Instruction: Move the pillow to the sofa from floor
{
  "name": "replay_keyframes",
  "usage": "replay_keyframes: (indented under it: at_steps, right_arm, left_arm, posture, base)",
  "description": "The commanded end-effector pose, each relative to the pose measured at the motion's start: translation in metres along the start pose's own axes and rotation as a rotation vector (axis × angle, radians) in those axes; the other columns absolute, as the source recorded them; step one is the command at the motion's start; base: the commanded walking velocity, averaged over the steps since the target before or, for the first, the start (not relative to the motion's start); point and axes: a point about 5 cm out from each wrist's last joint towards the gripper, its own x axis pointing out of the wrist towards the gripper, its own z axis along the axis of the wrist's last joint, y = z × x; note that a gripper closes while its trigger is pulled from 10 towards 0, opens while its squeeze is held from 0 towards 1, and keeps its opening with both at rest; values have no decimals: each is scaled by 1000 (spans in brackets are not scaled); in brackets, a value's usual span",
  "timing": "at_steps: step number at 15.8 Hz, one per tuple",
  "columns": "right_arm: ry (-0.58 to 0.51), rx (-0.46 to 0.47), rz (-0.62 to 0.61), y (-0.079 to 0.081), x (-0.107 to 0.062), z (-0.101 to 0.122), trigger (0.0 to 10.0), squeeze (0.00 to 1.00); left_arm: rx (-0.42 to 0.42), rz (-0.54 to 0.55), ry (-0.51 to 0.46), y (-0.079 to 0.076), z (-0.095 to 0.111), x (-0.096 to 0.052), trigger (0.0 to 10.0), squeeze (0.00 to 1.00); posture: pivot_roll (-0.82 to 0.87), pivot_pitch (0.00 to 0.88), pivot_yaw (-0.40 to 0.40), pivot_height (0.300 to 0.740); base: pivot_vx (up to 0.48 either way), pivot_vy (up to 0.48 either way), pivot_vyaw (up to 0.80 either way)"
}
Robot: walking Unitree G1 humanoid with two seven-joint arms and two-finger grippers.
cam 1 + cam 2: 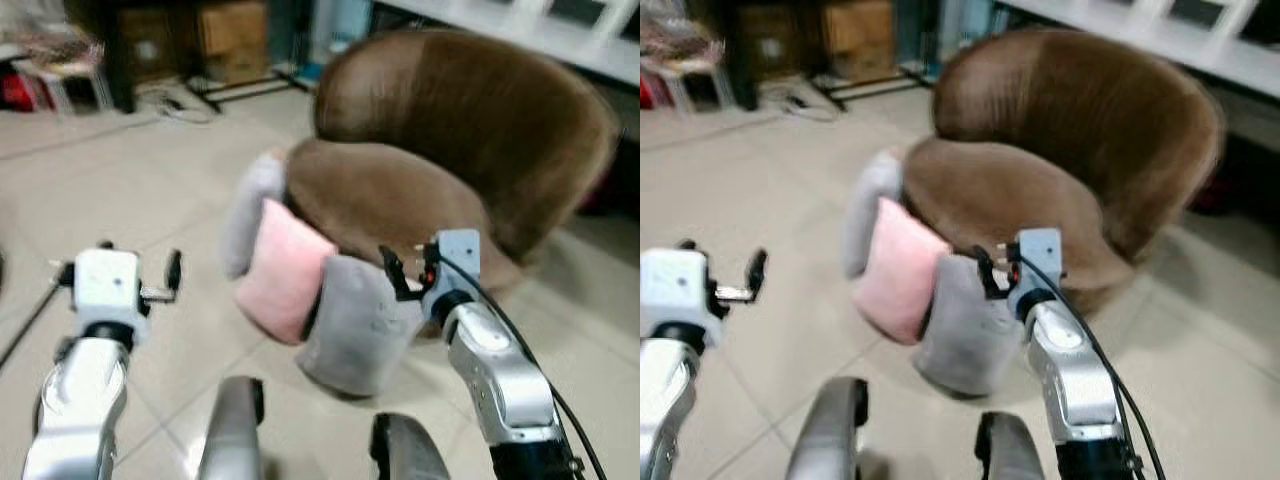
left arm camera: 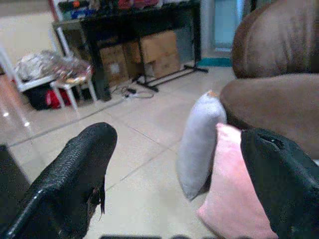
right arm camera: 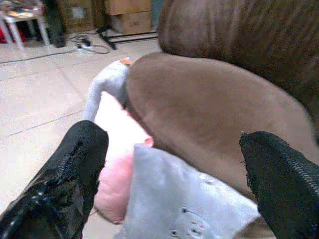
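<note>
Three pillows are leaning on the floor [image 1: 120, 190] against the front of the brown sofa [image 1: 400, 190]: a grey pillow [image 1: 355, 325] nearest the right claw [image 3: 169, 159], a pink pillow [image 1: 285, 270] beside it toward the left claw [image 2: 174, 169], and a pale grey pillow [image 1: 250, 210] farthest away, half tucked behind the pink one. The task does not say which pillow is meant.

The right claw is hovering just above and ahead of the near grey pillow, fingers spread wide and holding nothing, with the sofa seat directly beyond it. The left claw is hanging out over bare floor, well apart from the pillows, also released and empty; the pink and pale grey pillows are lying ahead of it and off to its inner side.

The risks from here look plain enough. The pillows are touching and propping each other, so pulling one out is likely to tip its neighbours flat. The soft, plump filling may be slipping out of a narrow two-finger pinch if the right claw is only catching a corner. Reaching too deep, the fingers may be jamming into the sofa cushion instead of closing on fabric.
</note>
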Motion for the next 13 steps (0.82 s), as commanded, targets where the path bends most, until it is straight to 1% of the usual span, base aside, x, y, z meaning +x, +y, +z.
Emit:
replay_keyframes:
  at_steps: [1, 13]
  right_arm:
    - [-15, -15, -25, -6, 0, 4, 10000, 1000]
    - [-19, -5, -23, -2, 5, 4, 10000, 1000]
  left_arm:
    - [-12, -26, -10, -7, 2, 1, 10000, 0]
    - [-11, -33, -19, -6, 3, 3, 10000, 0]
  posture:
    - [7, 0, -92, 610]
    - [17, 0, -87, 610]
  base:
    - [247, 0, 0]
    - [265, 0, 0]
